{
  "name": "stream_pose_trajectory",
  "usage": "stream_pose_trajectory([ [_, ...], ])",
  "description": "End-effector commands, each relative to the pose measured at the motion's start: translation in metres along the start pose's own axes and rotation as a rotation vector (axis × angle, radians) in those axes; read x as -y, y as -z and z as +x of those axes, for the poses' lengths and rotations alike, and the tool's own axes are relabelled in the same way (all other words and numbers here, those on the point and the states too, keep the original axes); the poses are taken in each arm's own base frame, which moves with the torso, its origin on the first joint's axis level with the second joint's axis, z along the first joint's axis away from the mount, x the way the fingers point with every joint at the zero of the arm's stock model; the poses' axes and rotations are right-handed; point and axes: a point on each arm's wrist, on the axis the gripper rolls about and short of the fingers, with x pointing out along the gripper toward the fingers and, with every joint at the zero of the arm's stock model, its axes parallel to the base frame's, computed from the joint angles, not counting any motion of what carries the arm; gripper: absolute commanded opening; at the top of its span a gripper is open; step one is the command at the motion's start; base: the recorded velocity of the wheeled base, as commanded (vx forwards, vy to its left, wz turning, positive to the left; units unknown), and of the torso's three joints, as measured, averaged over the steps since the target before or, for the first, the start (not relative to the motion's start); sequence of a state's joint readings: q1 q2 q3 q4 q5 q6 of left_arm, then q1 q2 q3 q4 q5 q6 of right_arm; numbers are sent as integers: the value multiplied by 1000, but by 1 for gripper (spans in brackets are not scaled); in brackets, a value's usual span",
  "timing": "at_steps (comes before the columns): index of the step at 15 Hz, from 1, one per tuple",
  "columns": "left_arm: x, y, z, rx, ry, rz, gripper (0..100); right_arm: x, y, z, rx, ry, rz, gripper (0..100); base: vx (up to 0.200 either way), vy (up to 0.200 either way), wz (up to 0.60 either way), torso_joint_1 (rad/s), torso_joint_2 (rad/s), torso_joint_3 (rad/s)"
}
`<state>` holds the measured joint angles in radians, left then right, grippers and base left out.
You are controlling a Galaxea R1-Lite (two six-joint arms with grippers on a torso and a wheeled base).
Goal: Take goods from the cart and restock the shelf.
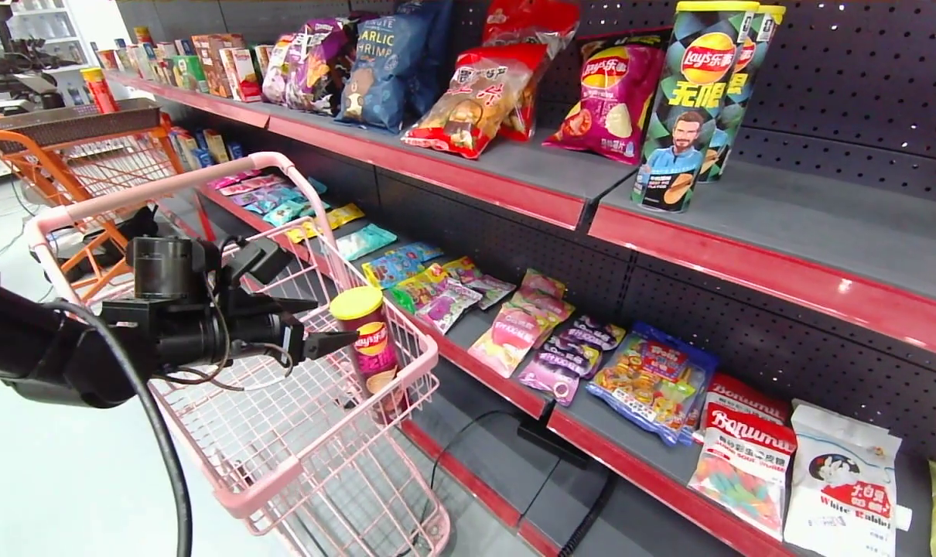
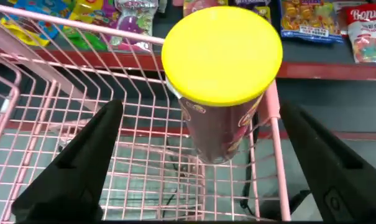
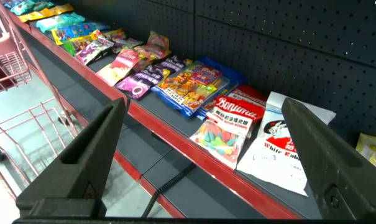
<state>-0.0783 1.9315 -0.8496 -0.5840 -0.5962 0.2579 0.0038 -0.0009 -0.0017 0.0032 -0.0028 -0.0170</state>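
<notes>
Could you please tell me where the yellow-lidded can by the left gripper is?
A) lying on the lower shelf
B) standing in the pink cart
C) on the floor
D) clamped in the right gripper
B: the can stands upright inside the pink cart, in front of the open left gripper.

Left gripper [image 1: 330, 321], jaws spread wide, right gripper [image 3: 203, 106], jaws likewise spread

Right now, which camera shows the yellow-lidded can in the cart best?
The head view: the can stands upright, side visible, in the cart. The left wrist view looks down on its lid. The right wrist view faces the lower shelf.
</notes>
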Motion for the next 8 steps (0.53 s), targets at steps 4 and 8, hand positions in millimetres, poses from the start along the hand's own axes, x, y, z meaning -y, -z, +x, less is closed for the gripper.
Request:
stream_pose_trajectory([
  [4, -10, 11, 24, -29, 17, 23, 100, 0, 0, 0, -1, 0, 0, 100, 0, 0, 0, 0, 0, 0],
  [8, -18, 14, 36, -33, 19, 38, 100, 0, 0, 0, -1, 0, -1, 100, 0, 0, 0, 0, 0, 0],
])
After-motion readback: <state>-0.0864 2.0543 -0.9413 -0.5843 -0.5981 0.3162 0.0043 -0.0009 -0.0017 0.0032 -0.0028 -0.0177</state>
